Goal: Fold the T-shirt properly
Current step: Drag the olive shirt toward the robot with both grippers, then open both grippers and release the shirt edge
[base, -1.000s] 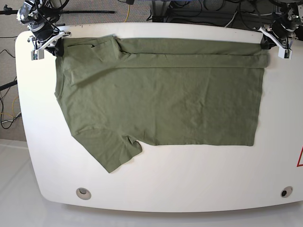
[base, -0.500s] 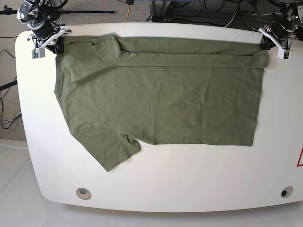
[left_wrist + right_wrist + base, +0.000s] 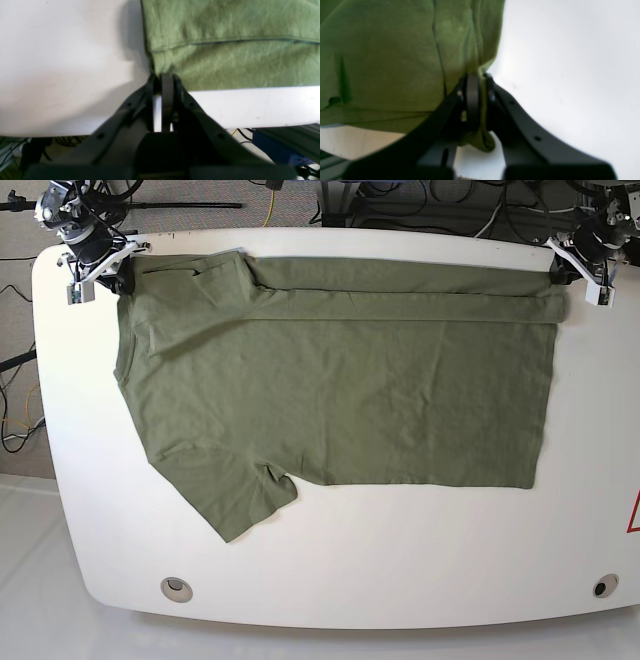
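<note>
The olive-green T-shirt (image 3: 340, 390) lies spread on the white table (image 3: 400, 560), its far edge folded over into a long band. One sleeve points toward the near left. My right gripper (image 3: 118, 272) sits at the shirt's far left corner. In the right wrist view it (image 3: 473, 76) is shut on the T-shirt (image 3: 382, 62), with a bit of cloth hanging below the jaws. At the far right end of the band, my left gripper (image 3: 562, 272) has its jaws (image 3: 163, 76) pressed together on the corner of the T-shirt (image 3: 225, 37).
Two round holes (image 3: 177, 588) (image 3: 604, 586) sit near the table's front corners. A red mark (image 3: 634, 515) shows at the right edge. Cables and stands lie beyond the far edge, close behind both grippers.
The shirt's far left corner has hardly shifted, and the near sleeve has crept slightly up and left. Both grippers have barely moved.
</note>
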